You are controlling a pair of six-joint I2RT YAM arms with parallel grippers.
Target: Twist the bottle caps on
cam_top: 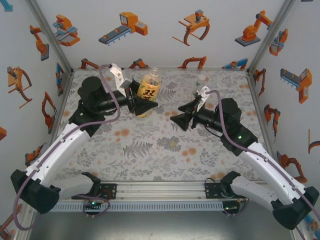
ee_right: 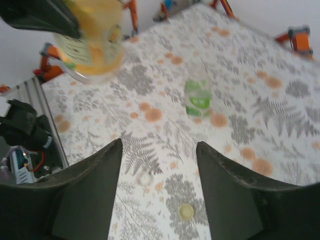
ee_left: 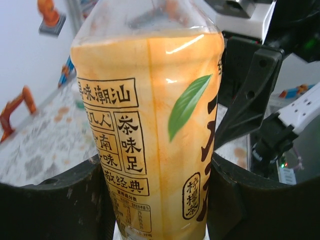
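Robot-print walls (cam_top: 160,50), floral tabletop (cam_top: 150,150)

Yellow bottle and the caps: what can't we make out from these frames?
- Left wrist: the yellow bottle has its neck and mouth cut off by the top edge, so capped or not is unreadable.
- Top external: the same bottle's mouth is too small to judge.
- Right wrist: the clear bottle is blurred, and its top is unreadable.
- Right wrist: the pale ring near the yellow cap is too faint to identify.

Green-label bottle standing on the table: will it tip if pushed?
Probably tips: the green-label bottle stands upright, tall for its narrow base. Seems clear plastic, so likely light. Once down, its round body could roll.
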